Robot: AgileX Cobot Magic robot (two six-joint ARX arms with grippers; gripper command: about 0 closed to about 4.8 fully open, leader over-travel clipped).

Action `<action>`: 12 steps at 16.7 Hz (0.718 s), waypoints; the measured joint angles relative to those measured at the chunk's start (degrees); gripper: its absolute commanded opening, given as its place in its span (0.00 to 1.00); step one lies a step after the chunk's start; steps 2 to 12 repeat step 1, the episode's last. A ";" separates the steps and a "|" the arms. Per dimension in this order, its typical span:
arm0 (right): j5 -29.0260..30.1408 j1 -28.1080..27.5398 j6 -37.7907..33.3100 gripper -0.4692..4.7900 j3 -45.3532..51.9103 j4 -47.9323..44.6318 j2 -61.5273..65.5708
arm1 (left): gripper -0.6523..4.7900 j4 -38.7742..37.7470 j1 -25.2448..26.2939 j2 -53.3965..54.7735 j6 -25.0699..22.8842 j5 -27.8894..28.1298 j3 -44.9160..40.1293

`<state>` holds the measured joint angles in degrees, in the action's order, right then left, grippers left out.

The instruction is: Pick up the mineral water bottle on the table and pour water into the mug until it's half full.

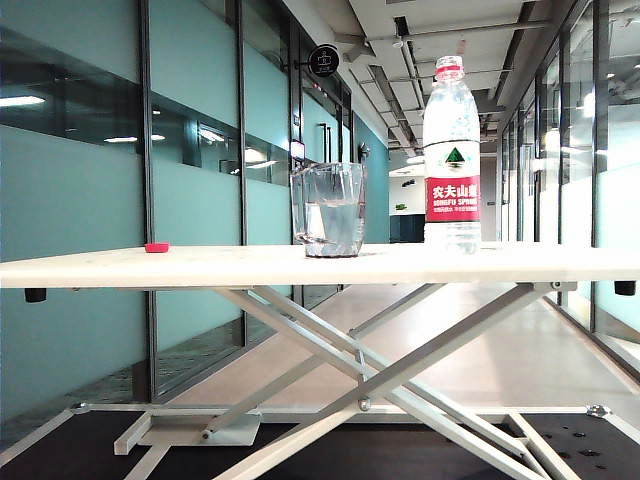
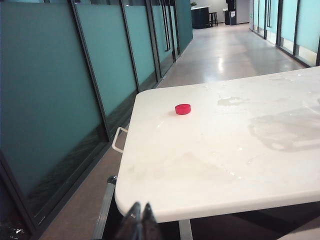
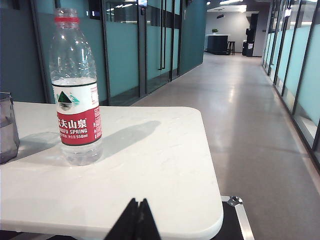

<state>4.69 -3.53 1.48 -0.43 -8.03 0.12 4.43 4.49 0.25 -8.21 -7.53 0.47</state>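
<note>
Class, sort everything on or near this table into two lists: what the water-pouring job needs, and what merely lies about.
Needed: mineral water bottle, uncapped; mug, holding water; table; left gripper and right gripper, both shut, short of the table's edge.

Lying about: red cap; spilled puddles.

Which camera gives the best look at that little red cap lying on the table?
The left wrist view: the cap lies in the open on the white table, seen from above. The exterior view shows it only as a small sliver at the table's edge. The right wrist view misses it.
</note>
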 measured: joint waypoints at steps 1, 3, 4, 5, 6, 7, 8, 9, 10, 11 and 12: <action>0.00 0.00 0.00 0.08 0.00 -0.02 0.00 | 0.11 0.00 0.00 0.00 0.00 0.00 0.00; 0.00 0.00 0.00 0.08 0.00 -0.02 0.00 | 0.11 0.00 0.00 0.00 0.00 0.00 0.00; 0.00 0.00 0.00 0.08 0.00 -0.02 0.00 | 0.11 0.00 0.00 0.00 0.00 0.00 0.00; 0.00 0.00 0.00 0.08 0.00 -0.02 0.00 | 0.11 0.00 0.00 0.00 0.00 0.00 0.00; 0.00 0.00 0.00 0.08 0.00 -0.02 0.00 | 0.11 0.00 0.00 0.00 0.00 0.00 0.00; 0.00 0.00 0.00 0.08 0.00 -0.02 0.00 | 0.11 0.00 0.00 0.00 0.00 0.00 0.00; 0.00 0.00 0.00 0.08 0.00 -0.02 0.00 | 0.11 0.00 0.00 0.00 0.00 0.00 0.00; 0.00 0.00 0.00 0.08 0.00 -0.02 0.00 | 0.11 0.00 0.00 0.00 0.00 0.00 0.00; 0.00 0.00 0.00 0.08 0.00 -0.02 0.00 | 0.11 0.00 0.00 0.00 0.00 0.00 0.00; 0.00 0.00 0.00 0.08 0.00 -0.02 0.00 | 0.11 0.00 0.00 0.00 0.00 0.00 0.00; 0.00 0.00 0.00 0.08 0.00 -0.02 0.00 | 0.11 0.00 0.00 0.00 0.00 0.00 0.00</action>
